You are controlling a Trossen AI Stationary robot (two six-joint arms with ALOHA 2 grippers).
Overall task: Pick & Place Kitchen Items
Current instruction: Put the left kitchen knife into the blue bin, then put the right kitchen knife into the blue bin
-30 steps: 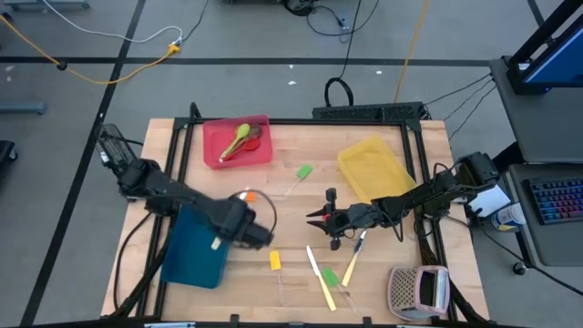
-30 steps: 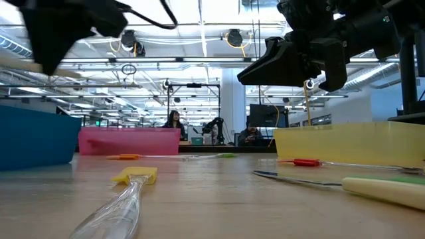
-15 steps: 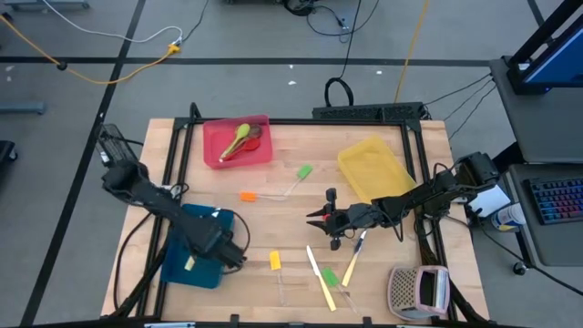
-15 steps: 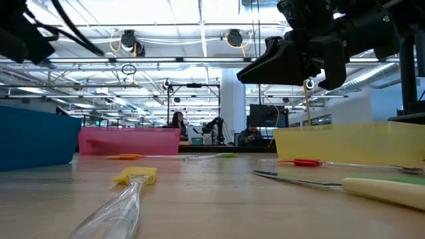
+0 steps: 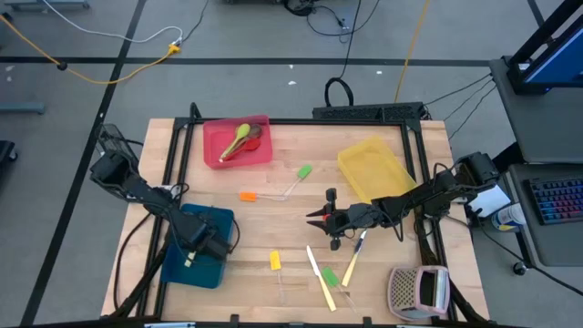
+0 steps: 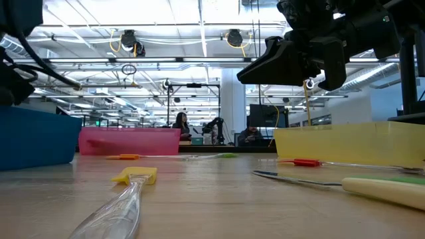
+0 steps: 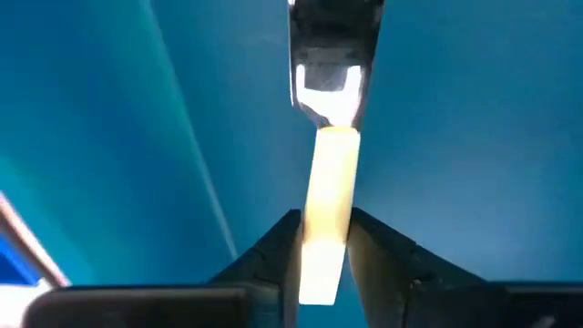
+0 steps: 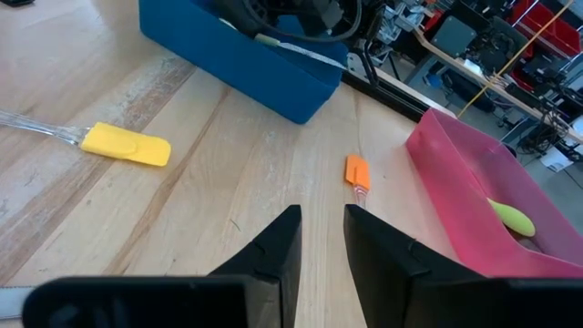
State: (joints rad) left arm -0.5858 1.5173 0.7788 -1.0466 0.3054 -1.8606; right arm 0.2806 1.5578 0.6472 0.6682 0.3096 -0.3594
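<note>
My left gripper (image 5: pixel 193 255) hangs over the blue tray (image 5: pixel 214 223) at the table's near left, opening around a cream-handled knife (image 7: pixel 328 173) whose metal blade (image 7: pixel 326 77) sticks out beyond the fingers. My right gripper (image 5: pixel 314 219) hovers over mid-table, narrowly open with nothing between its fingers (image 8: pixel 278 246). Flat on the wood lie an orange spatula (image 5: pixel 248 195), a green spatula (image 5: pixel 303 171), a yellow spatula (image 5: pixel 275 261), and more knives and utensils (image 5: pixel 323 278) near the front edge. My left gripper has the knife's cream handle between its two fingers, on the half toward the butt end (image 7: pixel 321 264). The fingers come steeply from above. In the right wrist view the knife (image 8: pixel 296 53) lies nearly level, above the blue tray's rim.
A red tray (image 5: pixel 260 155) with a green spoon (image 5: pixel 239 138) stands at the far left, a yellow tray (image 5: pixel 373 169) at the far right, and a perforated box (image 5: pixel 419 290) at the near right corner. Bare wood lies between the blue tray and the yellow spatula.
My left gripper has carried the knife a little further left and down over the blue tray, turning a little at the wrist. The knife has stayed between its fingers.
</note>
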